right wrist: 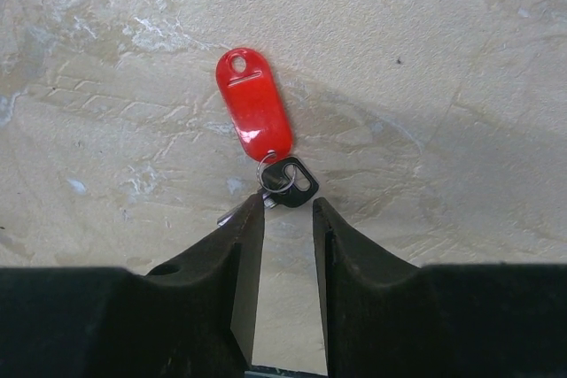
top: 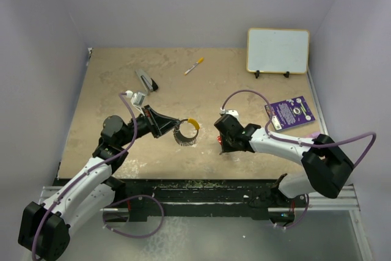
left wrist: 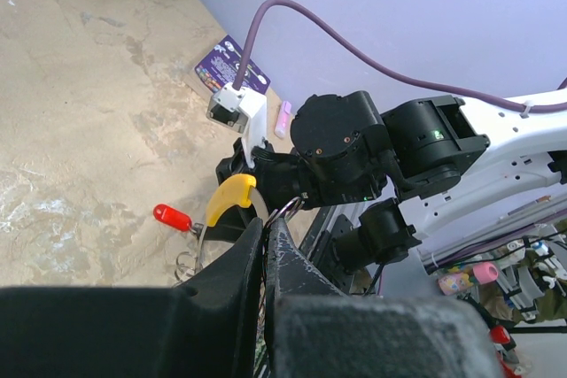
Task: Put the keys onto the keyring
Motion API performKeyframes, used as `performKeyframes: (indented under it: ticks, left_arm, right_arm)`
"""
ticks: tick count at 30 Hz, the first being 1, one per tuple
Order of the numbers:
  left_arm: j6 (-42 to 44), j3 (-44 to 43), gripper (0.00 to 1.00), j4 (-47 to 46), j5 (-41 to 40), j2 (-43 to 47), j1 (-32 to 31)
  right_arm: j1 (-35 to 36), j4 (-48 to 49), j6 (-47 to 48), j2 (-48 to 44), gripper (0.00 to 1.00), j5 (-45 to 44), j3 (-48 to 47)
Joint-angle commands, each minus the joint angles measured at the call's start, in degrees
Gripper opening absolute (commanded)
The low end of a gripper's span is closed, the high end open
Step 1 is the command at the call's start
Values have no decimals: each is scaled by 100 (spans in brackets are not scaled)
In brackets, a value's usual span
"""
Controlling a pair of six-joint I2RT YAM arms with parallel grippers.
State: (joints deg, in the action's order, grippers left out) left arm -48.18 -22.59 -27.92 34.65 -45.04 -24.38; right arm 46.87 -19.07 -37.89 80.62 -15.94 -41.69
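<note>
Right hand (right wrist: 288, 205) fingers stand slightly parted, gripping nothing; keys (right wrist: 266, 143) lie on the tabletop (right wrist: 443, 59) at 12 o'clock of the tips. Left hand (top: 173, 125) clamps the keyring (top: 187, 132) (9 o'clock of the keys). Grip the black key head (right wrist: 294, 181), leaving its small loop (right wrist: 269, 171) free for threading.

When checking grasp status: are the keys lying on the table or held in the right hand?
Lying on the table: the keys and red tag rest flat, the right hand parted, not gripping them.
</note>
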Motion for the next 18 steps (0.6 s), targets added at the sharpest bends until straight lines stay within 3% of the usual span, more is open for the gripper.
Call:
performKeyframes:
  ticks: [1, 18]
  left_arm:
    - [137, 43, 4, -308, -64, 88, 50]
    - [132, 57, 4, -303, -76, 109, 82]
  right_arm:
    - [58, -3, 228, -115, 34, -68, -167]
    - [76, 151, 459, 330, 29, -160, -321]
